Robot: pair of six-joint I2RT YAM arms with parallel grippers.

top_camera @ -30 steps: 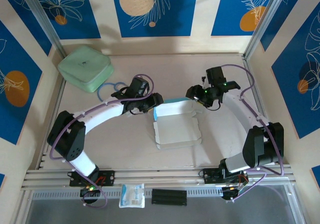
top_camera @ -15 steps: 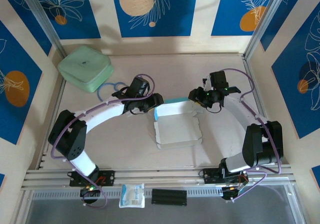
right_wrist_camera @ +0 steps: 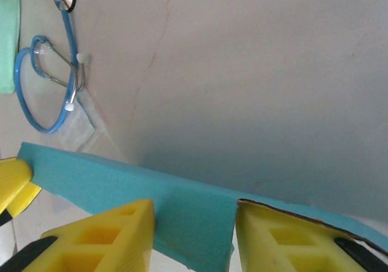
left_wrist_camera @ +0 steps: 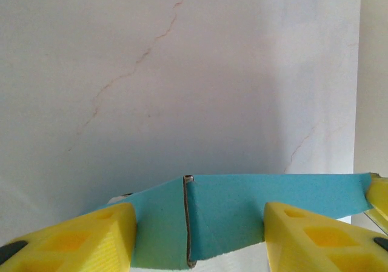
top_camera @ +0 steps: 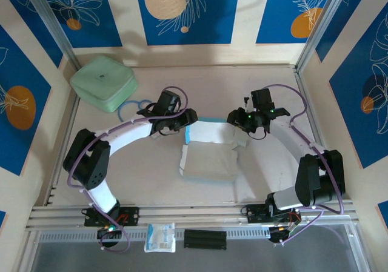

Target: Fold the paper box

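Observation:
The paper box (top_camera: 209, 162) lies mid-table, its white panel toward me and a teal wall (top_camera: 209, 130) along its far edge. My left gripper (top_camera: 187, 122) is at the wall's left end and my right gripper (top_camera: 237, 126) is at its right end. In the left wrist view the left gripper (left_wrist_camera: 199, 206) stands open, and the teal card (left_wrist_camera: 230, 205) with a fold seam runs across the gap behind both yellow fingers (left_wrist_camera: 91, 238). The right gripper (right_wrist_camera: 194, 204) is also open. A teal flap (right_wrist_camera: 188, 214) fills its gap, and a card edge lies along the right finger (right_wrist_camera: 285, 235).
A mint-green case (top_camera: 103, 81) sits at the back left with a blue stethoscope (top_camera: 134, 108) beside it, also visible from the right wrist (right_wrist_camera: 51, 84). A clear packet (top_camera: 160, 237) and a black bar (top_camera: 205, 238) lie on the front rail. Patterned walls close in on both sides.
The right jaws have narrowed and that gripper has dropped onto the box's right end. The white panel has shifted left and darkened, and more of the teal wall shows. The left arm has barely moved.

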